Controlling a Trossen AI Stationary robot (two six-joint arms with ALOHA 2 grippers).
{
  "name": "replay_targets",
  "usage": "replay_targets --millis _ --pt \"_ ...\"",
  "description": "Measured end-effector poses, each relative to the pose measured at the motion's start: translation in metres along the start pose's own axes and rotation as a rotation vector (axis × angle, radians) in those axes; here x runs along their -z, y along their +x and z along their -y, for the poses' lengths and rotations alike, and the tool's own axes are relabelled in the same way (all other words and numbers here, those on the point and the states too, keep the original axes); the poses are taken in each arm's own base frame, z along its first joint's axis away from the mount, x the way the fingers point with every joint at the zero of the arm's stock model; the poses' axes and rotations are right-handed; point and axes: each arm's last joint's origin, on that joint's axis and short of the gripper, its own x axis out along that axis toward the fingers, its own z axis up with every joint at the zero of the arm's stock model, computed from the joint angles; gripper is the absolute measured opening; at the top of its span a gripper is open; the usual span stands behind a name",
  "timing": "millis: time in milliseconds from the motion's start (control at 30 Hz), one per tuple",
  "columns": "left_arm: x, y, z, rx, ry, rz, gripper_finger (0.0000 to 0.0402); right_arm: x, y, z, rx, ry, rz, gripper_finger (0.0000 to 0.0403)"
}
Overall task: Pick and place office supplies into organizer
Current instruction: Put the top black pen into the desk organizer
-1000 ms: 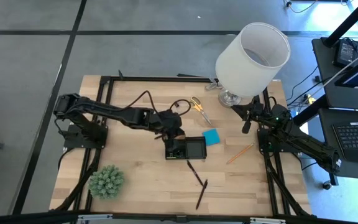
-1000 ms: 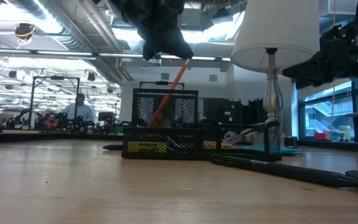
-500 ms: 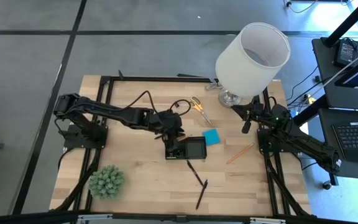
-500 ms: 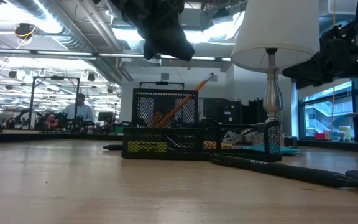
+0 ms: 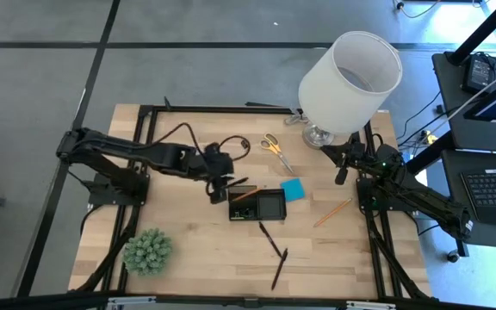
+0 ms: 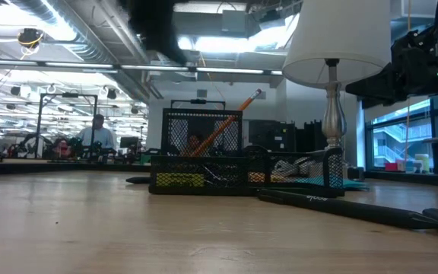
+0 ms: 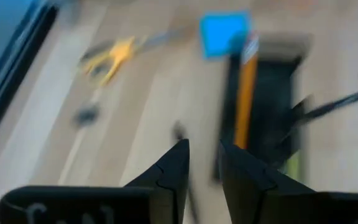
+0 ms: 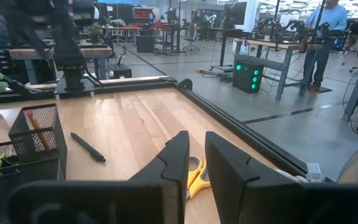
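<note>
One orange wooden pencil [image 5: 243, 195] stands in the black mesh organizer [image 5: 269, 205]; my left gripper [image 5: 217, 191] beside it gapes empty; scissors, pad, pens remain.

floor [image 5: 41, 77]: grey, dark seams | ceiling lights [image 6: 219, 44] | workbenches [image 8: 278, 53]

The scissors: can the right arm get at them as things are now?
Probably yes. The scissors lie flat on bare table, apart from the blue pad and the organizer. The right gripper waits near the lamp base, which stands beside its path rather than across it.
</note>
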Motion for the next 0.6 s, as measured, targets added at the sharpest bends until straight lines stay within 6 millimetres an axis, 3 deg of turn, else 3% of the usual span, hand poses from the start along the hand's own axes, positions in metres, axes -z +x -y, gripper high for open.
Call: replay_targets --millis 200,600 --pt "0.018 0.015 0.005 -0.057 -0.025 -0.195 0.0081 0.000 0.000 0.000 0.000 0.000 0.000 0.0058" --pt "0.044 0.066 0.015 -0.108 0.035 -0.484 0.0121 0.000 0.000 0.000 0.000 0.000 -0.001 0.0058"
